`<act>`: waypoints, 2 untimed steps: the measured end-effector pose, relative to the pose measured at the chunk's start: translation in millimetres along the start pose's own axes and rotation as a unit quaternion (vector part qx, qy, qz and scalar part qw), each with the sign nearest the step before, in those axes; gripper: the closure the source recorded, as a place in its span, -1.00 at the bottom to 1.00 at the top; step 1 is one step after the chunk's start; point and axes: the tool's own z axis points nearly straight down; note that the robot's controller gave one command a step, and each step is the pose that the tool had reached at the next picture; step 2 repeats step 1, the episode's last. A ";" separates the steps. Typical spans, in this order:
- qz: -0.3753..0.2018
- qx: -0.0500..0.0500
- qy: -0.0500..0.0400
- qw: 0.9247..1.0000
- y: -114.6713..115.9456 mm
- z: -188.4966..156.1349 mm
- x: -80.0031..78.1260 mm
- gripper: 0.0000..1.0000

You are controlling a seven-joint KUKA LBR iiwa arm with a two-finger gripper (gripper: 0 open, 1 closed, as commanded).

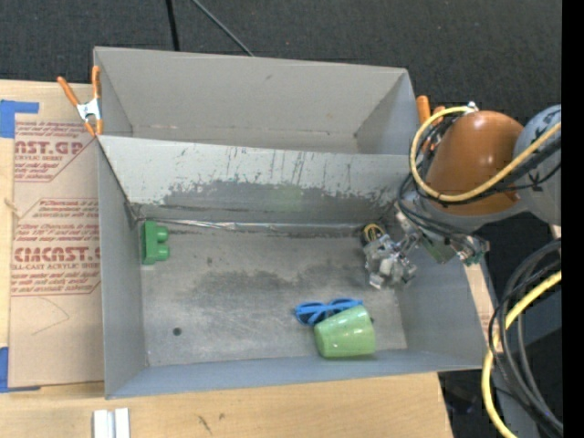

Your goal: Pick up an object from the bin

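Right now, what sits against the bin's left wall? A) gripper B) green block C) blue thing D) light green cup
B: the green block sits at the left wall; the light green cup and blue thing lie by the front wall, the gripper at the right.

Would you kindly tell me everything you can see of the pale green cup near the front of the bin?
The pale green cup looks like smooth plastic, short and slightly tapered. It lies on its side on the floor of the bin, near the front wall, right of the middle. A blue plastic thing lies against its upper left edge, touching it. The gripper is apart from it, further back and to the right.
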 end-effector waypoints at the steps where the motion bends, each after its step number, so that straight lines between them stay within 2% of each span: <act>1: 0.000 -0.001 0.001 1.000 0.1 -5.9 -0.7 1.00; 2: 0.000 -0.001 0.001 1.000 0.1 -5.9 -0.7 1.00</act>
